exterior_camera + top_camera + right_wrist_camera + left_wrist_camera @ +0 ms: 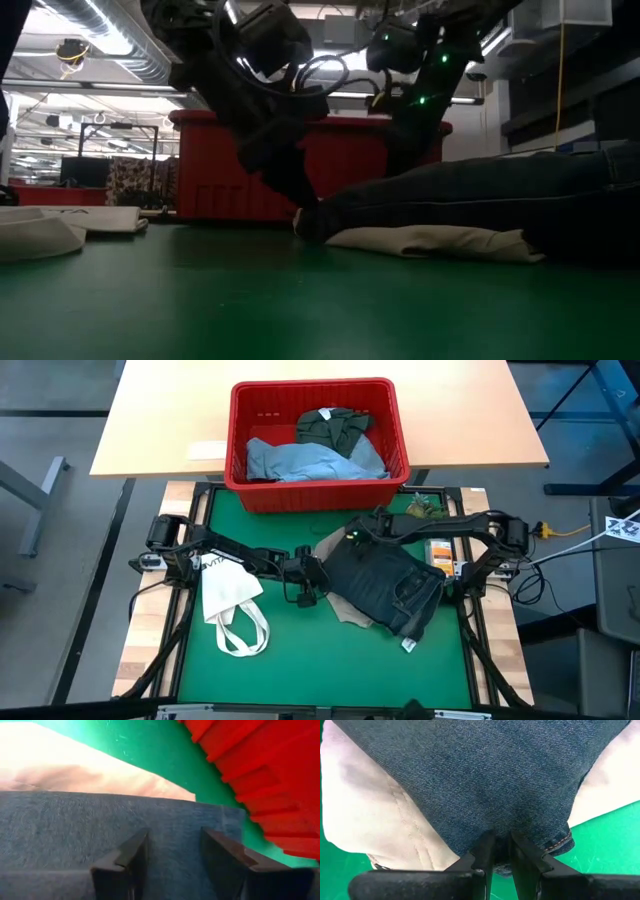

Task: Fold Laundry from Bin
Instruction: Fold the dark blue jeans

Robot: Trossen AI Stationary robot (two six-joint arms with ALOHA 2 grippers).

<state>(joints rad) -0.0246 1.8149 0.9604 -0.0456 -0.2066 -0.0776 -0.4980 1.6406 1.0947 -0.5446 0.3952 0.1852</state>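
My left gripper pinches only a thin hem of the dark navy jeans lying over the beige trousers on the green mat, while my right gripper stands spread above the denim, so I judge a pull could slip the hem free or drag the trousers along.

light: even overhead in high view | low view: dim, backlit by ceiling lamps | wrist views: close, soft blur
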